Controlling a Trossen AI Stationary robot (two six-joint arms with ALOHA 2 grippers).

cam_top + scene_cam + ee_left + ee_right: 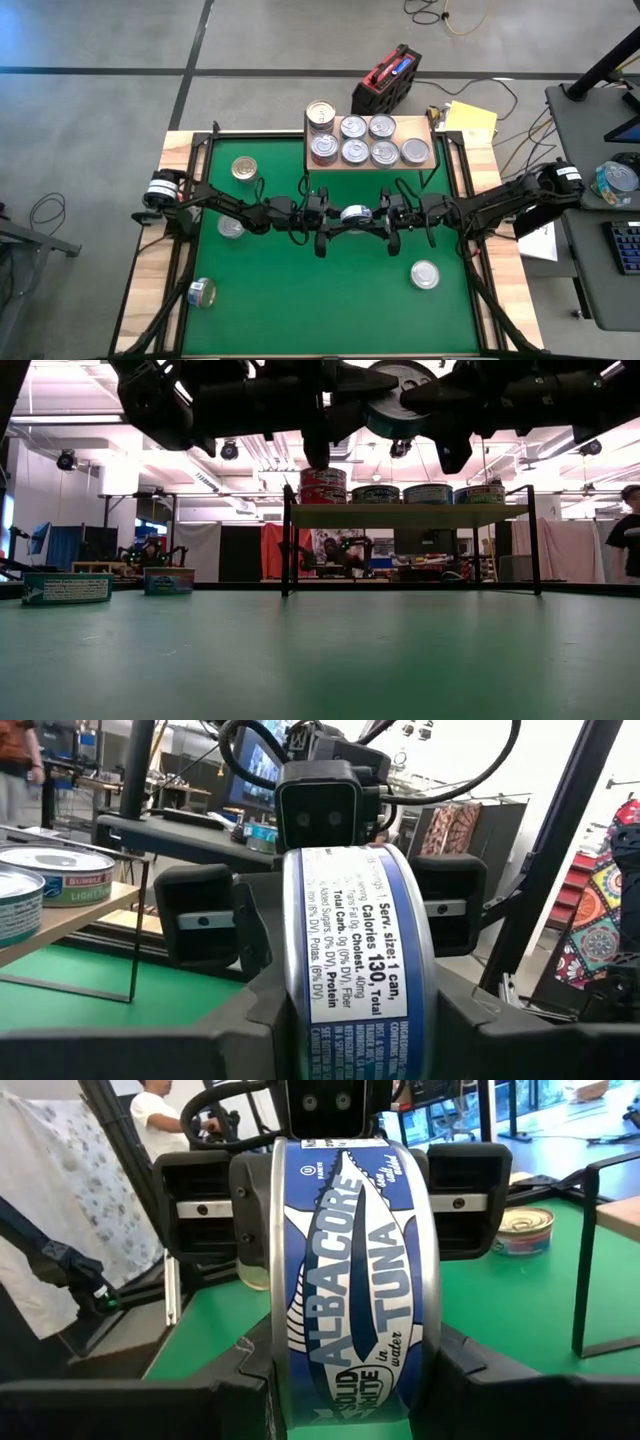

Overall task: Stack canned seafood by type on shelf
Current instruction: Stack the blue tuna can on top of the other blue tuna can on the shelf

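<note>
One can of tuna (355, 213) with a blue label hangs over the middle of the green mat, held from both sides. My left gripper (340, 216) reaches it from the table's left and my right gripper (374, 215) from the right, both shut on it. The can stands on edge, one round face (398, 398) toward the near edge. The shelf (420, 126), a light-wood board on thin black legs at the far edge, carries several cans, one stack (320, 115) at its left end. Loose cans rest on the mat (244, 168) (231, 228) (425, 274), and one lies on its side (201, 293). My left gripper pinches the can across its two flat faces, a finger (255, 1020) at each rim (292, 1005). The fingers lie level, coming from the table's left. The can sits on edge, clear of the mat. My right gripper pinches the same can across its flat faces, its fingers at the two rims (282, 1370). The fingers are level and come from the table's right, opposite the left gripper. The label "Albacore Tuna" (355, 1270) faces this wrist.
A black frame edges the mat. Beyond the far edge stand a red and black case (385, 80) and a yellow sheet (470, 120). There is free mat near the front edge between the loose cans.
</note>
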